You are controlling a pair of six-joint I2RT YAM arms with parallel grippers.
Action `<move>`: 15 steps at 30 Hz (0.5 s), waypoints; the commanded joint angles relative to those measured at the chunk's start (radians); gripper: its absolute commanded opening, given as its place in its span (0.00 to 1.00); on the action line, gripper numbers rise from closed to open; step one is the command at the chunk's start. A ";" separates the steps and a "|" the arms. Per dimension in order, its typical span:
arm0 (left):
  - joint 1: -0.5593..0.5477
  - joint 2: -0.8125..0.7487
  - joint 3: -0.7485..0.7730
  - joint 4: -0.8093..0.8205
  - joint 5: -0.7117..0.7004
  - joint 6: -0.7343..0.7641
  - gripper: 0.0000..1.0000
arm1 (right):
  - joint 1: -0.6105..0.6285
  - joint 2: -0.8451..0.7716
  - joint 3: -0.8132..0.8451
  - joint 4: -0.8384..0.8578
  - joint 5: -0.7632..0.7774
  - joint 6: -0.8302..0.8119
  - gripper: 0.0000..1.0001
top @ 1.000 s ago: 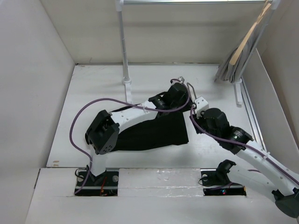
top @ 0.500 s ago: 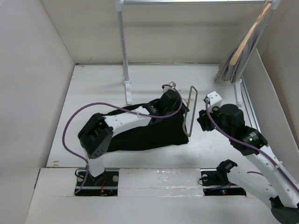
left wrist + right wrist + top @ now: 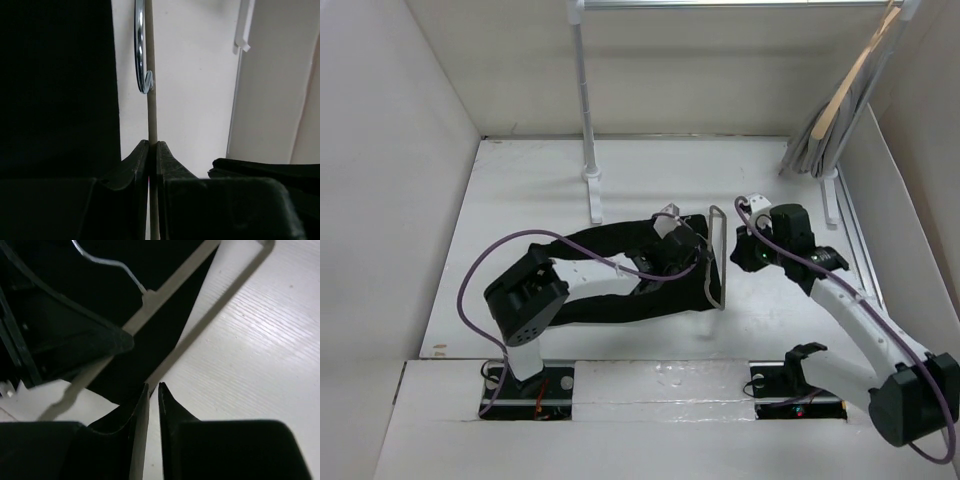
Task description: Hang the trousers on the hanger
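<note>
- Table (image 3: 520,190) – white top. All the work is across its left and middle.
- The trousers (image 3: 665,297) – the big black cloth, lying flat on the table under my left arm. In the top view the right edge runs just beside the hanger. I can't see any fabric over the bar, so I'd say the draping isn't done yet.
- The hanger (image 3: 718,255) – slim. In the top view it's at the trousers' right edge, between the two wrists. The left wrist cam shows its pale bar running straight ahead w/ the black cloth on its left.
- Left gripper (image 3: 150,146) – fingers pinched onto that bar, so it's holding the hanger for me.
- Right gripper (image 3: 153,388) – fingers pressed nearly together, only a thin slit and nothing seen in it. It hovers over bare table just off the cloth's pointed edge, w/ the bar right beside the fingers.
- Hook (image 3: 141,50) – shiny, curling beside the bar ahead of the left fingers.
- Step in hand, as I read it – hanger secured, cloth not yet fed through.
- Next move, I reckon: spread the right fingers, drop to the trouser edge and pinch it, then draw the cloth through the frame and over the bar. Left must keep the bar steady.
</note>
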 commanded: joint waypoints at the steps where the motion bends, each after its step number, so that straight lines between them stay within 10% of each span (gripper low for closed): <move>1: -0.028 0.026 0.023 0.072 -0.115 -0.060 0.00 | -0.008 0.057 -0.018 0.187 -0.105 0.003 0.19; 15: -0.091 0.152 0.008 0.061 -0.334 -0.229 0.00 | -0.105 0.393 -0.084 0.477 -0.224 0.009 0.32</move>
